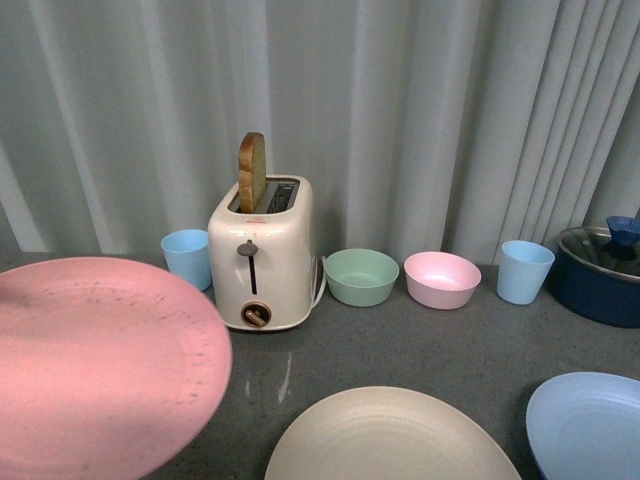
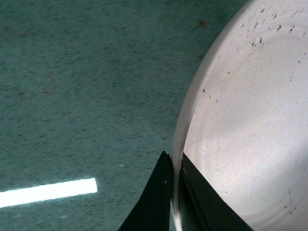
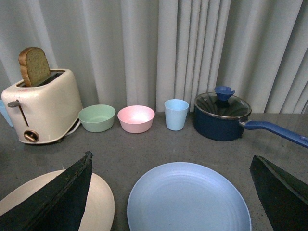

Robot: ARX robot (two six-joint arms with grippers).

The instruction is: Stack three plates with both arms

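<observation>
The pink plate (image 1: 100, 365) hangs above the table at the near left, lifted close to the front camera. My left gripper (image 2: 174, 166) is shut on its rim (image 2: 177, 159), one black finger on each face. The cream-beige plate (image 1: 390, 440) lies at the near middle and the light blue plate (image 1: 590, 425) at the near right. My right gripper (image 3: 171, 166) is open and empty, its fingers (image 3: 60, 202) spread wide above the light blue plate (image 3: 187, 199), with the cream-beige plate (image 3: 98, 202) beside it. Neither arm shows in the front view.
A cream toaster (image 1: 262, 255) with a bread slice stands at the back. Beside it are a blue cup (image 1: 187, 258), a green bowl (image 1: 361, 276), a pink bowl (image 1: 442, 279), another blue cup (image 1: 524, 271) and a dark blue lidded pot (image 1: 600, 272). Grey curtains hang behind.
</observation>
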